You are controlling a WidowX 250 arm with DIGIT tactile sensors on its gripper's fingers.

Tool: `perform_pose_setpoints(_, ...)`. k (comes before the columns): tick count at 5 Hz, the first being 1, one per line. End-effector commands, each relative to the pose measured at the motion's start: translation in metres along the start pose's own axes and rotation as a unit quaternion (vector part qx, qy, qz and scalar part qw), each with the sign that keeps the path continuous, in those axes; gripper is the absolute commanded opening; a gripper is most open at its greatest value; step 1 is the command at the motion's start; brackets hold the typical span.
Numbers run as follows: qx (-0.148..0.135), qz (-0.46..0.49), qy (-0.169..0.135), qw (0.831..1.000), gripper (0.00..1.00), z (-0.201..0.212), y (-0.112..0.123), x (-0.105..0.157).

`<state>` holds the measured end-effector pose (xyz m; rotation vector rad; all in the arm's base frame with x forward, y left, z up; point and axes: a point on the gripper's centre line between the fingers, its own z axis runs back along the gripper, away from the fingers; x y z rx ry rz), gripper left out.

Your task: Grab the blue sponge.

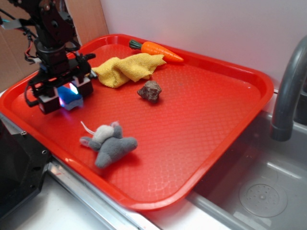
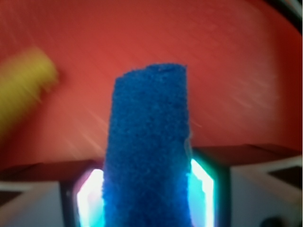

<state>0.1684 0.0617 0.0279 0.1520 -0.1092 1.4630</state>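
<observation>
Blue sponge point(image 1: 71, 98) sits between the two fingers of my claw point(image 1: 67, 96), at the far-left end of the red tray point(image 1: 201, 110), left of the yellow cloth point(image 1: 127, 68). From the wrist camera the blue sponge point(image 2: 149, 151) stands up between the pads and fills the middle of the view, with the lit pads pressed against both its sides, so I read the claw as closed onto it, jaws only as wide as the sponge is thick. I cannot tell from either view whether its lower edge rests on the tray or has cleared it.

My worry from here is the grip itself. Sponge is soft and gives under pressure, so a hold that looks firm may be shallow; if I lift quickly it could slide out or twist between the pads. The wrist view is blurred, so I can't judge how deep the pads reach along it.

The cloth lies just beside the claw on the tray, and a sideways move toward it might snag a fold and drag it along. The grey plush mouse point(image 1: 109, 143), the brown lump point(image 1: 150, 90) and the toy carrot point(image 1: 160, 51) lie well apart from the claw, toward the tray's middle and far rim, and should not interfere with a straight lift.
</observation>
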Motion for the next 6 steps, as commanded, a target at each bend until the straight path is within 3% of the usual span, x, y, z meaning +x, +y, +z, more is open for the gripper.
perform_pose_setpoints(1,-0.054,-0.244,0.059,0.967,0.0,0.096,-0.016,0.001)
perform_pose_setpoints(2,-0.099,-0.359,0.062,0.926,0.0,0.128,-0.015,-0.006)
perform_pose_setpoints(3,-0.139,-0.468,0.054,0.871,0.0,0.163,-0.011,-0.01)
perform_pose_setpoints(4,-0.172,-0.57,0.046,0.802,0.0,0.185,-0.004,-0.007)
perform_pose_setpoints(5,-0.186,-0.593,0.042,0.782,0.0,0.195,0.004,-0.003)
perform_pose_setpoints(6,-0.158,-0.58,0.108,0.792,0.0,0.189,-0.006,0.008)
